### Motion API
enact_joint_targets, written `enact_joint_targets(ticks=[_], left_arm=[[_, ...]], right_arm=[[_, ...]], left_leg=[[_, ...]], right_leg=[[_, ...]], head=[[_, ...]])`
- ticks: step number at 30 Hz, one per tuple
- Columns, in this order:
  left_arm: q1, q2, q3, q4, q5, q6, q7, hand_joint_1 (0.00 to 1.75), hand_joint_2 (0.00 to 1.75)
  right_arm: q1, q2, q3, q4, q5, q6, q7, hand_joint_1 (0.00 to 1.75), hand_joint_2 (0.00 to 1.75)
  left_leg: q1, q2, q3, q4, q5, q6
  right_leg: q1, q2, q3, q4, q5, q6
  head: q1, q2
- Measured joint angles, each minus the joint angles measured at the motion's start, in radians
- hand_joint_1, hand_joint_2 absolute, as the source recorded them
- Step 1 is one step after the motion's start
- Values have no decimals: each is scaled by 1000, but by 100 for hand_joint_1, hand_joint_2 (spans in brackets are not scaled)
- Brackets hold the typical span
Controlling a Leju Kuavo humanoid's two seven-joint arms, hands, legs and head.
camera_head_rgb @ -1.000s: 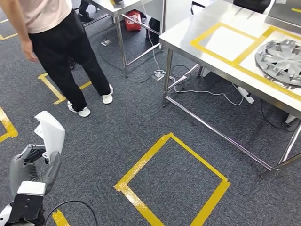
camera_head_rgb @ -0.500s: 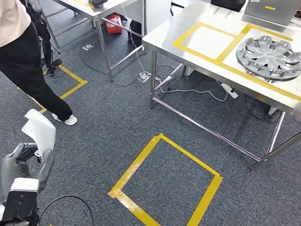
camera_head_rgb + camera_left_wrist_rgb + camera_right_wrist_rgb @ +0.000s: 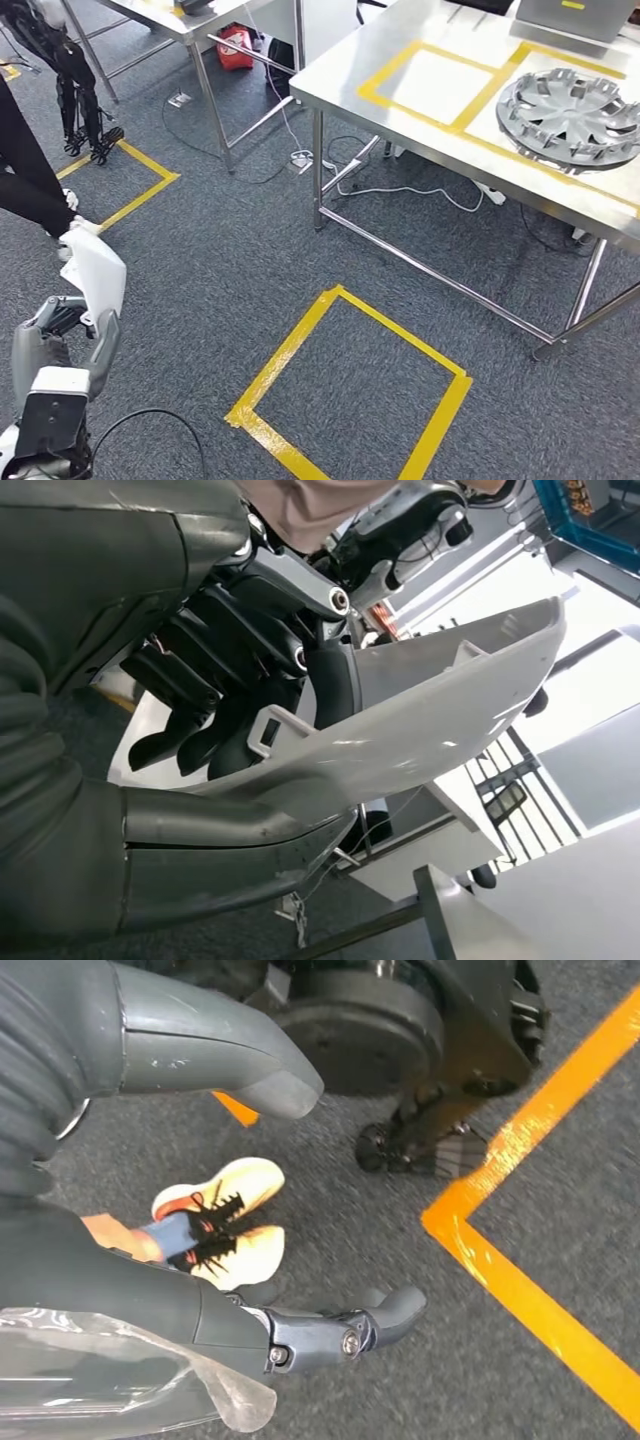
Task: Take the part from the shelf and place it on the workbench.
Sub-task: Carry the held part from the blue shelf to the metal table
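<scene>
The left robot hand [image 3: 64, 330] grips the white part [image 3: 96, 272], holding it low at the robot's left side above the grey carpet [image 3: 226, 230]; in the left wrist view the dark fingers [image 3: 196, 715] curl around the white part's inner edge. The right robot hand [image 3: 249, 1210] hangs over the floor, holding nothing, thumb and fingers apart. Ahead to the right stands the steel desk [image 3: 340, 75], marked with yellow tape, with a silver wheel cover [image 3: 570, 110] lying on it. A yellow tape square [image 3: 355, 385] marks the floor.
</scene>
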Motion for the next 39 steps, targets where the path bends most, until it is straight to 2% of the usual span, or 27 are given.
enact_joint_targets(ticks=[2, 4, 5, 6, 8, 9, 10, 12, 15, 16, 17, 19, 20, 21, 22, 24, 25, 26, 27, 30, 32, 33, 35, 36, 37, 38, 39], left_arm=[[-5, 1, -1, 1, -1, -1, 7, 175, 175], [-7, 0, -2, 1, -2, -2, 17, 175, 175], [-7, 1, -2, 2, -3, -3, 21, 175, 175], [-7, 1, -2, 4, -4, -3, 22, 175, 175], [-7, 1, -2, 6, -8, -3, 21, 175, 175], [-7, 1, -2, 7, -10, -3, 21, 175, 175], [-7, 1, -2, 7, -12, -3, 21, 175, 175], [-6, 2, -2, 9, -16, -2, 20, 175, 175], [-6, 2, -2, 11, -18, 2, 15, 175, 175], [-7, 2, -2, 11, -20, 2, 15, 175, 175], [-8, 2, -3, 11, -21, 2, 15, 175, 175], [-9, 2, -4, 11, -24, 2, 18, 175, 175], [-10, 2, -4, 11, -25, 2, 21, 175, 175], [-11, 1, -5, 11, -25, 1, 25, 175, 175], [-11, 1, -5, 11, -25, 0, 28, 175, 175], [-12, 0, -5, 11, -28, -2, 32, 175, 175], [-12, 0, -5, 11, -30, -2, 32, 175, 175], [-12, 0, -5, 11, -31, -2, 31, 175, 175], [-10, 1, -5, 11, -32, -1, 29, 175, 175], [-4, 2, -5, 11, -32, 5, 21, 175, 175], [-4, 3, -6, 11, -32, 7, 17, 175, 175], [-4, 4, -6, 11, -32, 7, 17, 175, 175], [-1, 6, -5, 12, -32, 8, 16, 175, 175], [1, 7, -5, 12, -32, 8, 16, 175, 175], [2, 7, -5, 13, -32, 8, 16, 175, 175], [2, 7, -5, 13, -33, 7, 18, 175, 175], [2, 7, -5, 13, -34, 7, 19, 175, 175]], right_arm=[[-2, 0, -2, 0, -2, 0, 0, 0, 175], [-3, 0, -3, 0, -6, 0, 5, 0, 175], [-3, 0, -3, 0, -7, 0, 7, 0, 175], [-3, 0, -3, 0, -8, 0, 8, 0, 175], [-3, 0, -4, 0, -7, -2, 7, 0, 175], [-3, 0, -4, 1, -7, -3, 7, 0, 175], [-3, 0, -4, 1, -6, -5, 7, 0, 175], [-3, 0, -4, 1, -6, -8, 5, 0, 175], [-3, 0, -4, 1, -6, -8, 0, 0, 175], [-4, 0, -4, 1, -8, -9, 0, 0, 175], [-4, 0, -3, 1, -13, -11, 2, 0, 175], [-3, 0, -3, 1, -29, -17, 13, 0, 175], [-2, 0, -3, 1, -38, -20, 19, 0, 175], [-1, 0, -3, 1, -46, -23, 25, 0, 175], [0, 0, -3, 1, -53, -25, 29, 0, 175], [0, 0, -3, 1, -65, -30, 35, 0, 175], [0, 0, -3, 1, -68, -33, 37, 0, 175], [0, 0, -2, 1, -71, -36, 38, 0, 175], [1, 0, -2, 1, -70, -39, 38, 0, 175], [8, 0, -2, 0, -67, -43, 35, 0, 175], [10, 0, -3, -2, -67, -44, 33, 0, 175], [11, 0, -3, -3, -67, -45, 33, 0, 175], [10, 0, -4, -4, -67, -46, 32, 0, 175], [11, 0, -3, -4, -68, -46, 33, 0, 175], [11, 0, -3, -4, -69, -47, 34, 0, 175], [11, 0, -3, -4, -70, -48, 36, 0, 175], [11, 0, -3, -4, -71, -48, 38, 0, 175]], left_leg=[[1, -3, -42, 89, -36, -3], [-1, -3, -121, 217, -74, -2], [-2, -3, -152, 254, -72, -1], [-3, -3, -167, 259, -51, 1], [-6, -5, -151, 172, 36, 9], [-9, -6, -131, 116, 71, 14], [-11, -7, -111, 63, 89, 17], [-17, -10, -91, 17, 83, 22], [-16, -11, -78, -2, 78, 33], [-14, -10, -73, -8, 77, 37], [-12, -9, -67, -12, 76, 41], [-11, -8, -60, -14, 68, 45], [-11, -7, -56, -14, 63, 46], [-11, -7, -50, -14, 56, 46], [-10, -7, -41, -14, 49, 44], [-8, -8, -18, -14, 32, 38], [-9, -8, -8, -14, 23, 33], [-9, -9, -1, -14, 15, 26], [-9, -9, 3, -14, 9, 19], [-4, -9, 14, -18, -4, 0], [-2, -9, 4, 22, -24, -8], [-2, -9, -20, 72, -42, -9], [-3, -10, -100, 202, -80, -7], [-4, -10, -136, 248, -83, -5], [-5, -10, -157, 262, -66, -3], [-7, -10, -160, 238, -29, 1], [-9, -12, -150, 185, 21, 7]], right_leg=[[-2, 1, 18, -8, -6, -14], [0, 4, 31, -8, -17, -23], [2, 6, 39, -8, -23, -25], [4, 10, 48, -8, -30, -25], [6, 16, 68, -8, -45, -23], [7, 17, 75, -8, -53, -20], [8, 20, 78, -6, -62, -16], [8, 21, 78, -7, -74, -4], [5, 18, 83, -6, -84, 14], [4, 15, 74, 16, -96, 20], [3, 13, 52, 59, -115, 26], [-3, 10, -30, 185, -159, 35], [-6, 10, -70, 238, -167, 38], [-9, 9, -98, 261, -157, 41], [-12, 9, -109, 251, -129, 43], [-18, 5, -84, 145, -38, 45], [-17, 3, -63, 91, -7, 45], [-16, 1, -42, 49, 8, 41], [-13, 0, -29, 29, 8, 35], [-6, 3, -13, 19, -11, 11], [-7, 3, 5, 10, -18, -4], [-6, 3, 15, 6, -23, -12], [-2, 3, 31, 5, -36, -23], [1, 5, 40, 5, -43, -26], [3, 7, 51, 5, -51, -27], [5, 9, 63, 5, -60, -27], [6, 12, 77, 5, -70, -25]], head=[[-3, 0], [-4, 0], [-4, 0], [-4, 0], [-5, 0], [-4, 0], [-4, 0], [-2, 0], [3, 0], [5, 0], [8, 0], [11, 0], [11, 0], [11, 0], [12, 0], [12, 0], [12, 0], [12, 0], [11, 0], [8, 0], [4, 0], [1, 0], [-1, 0], [-2, 0], [-1, 0], [-2, 0], [-1, 0]])
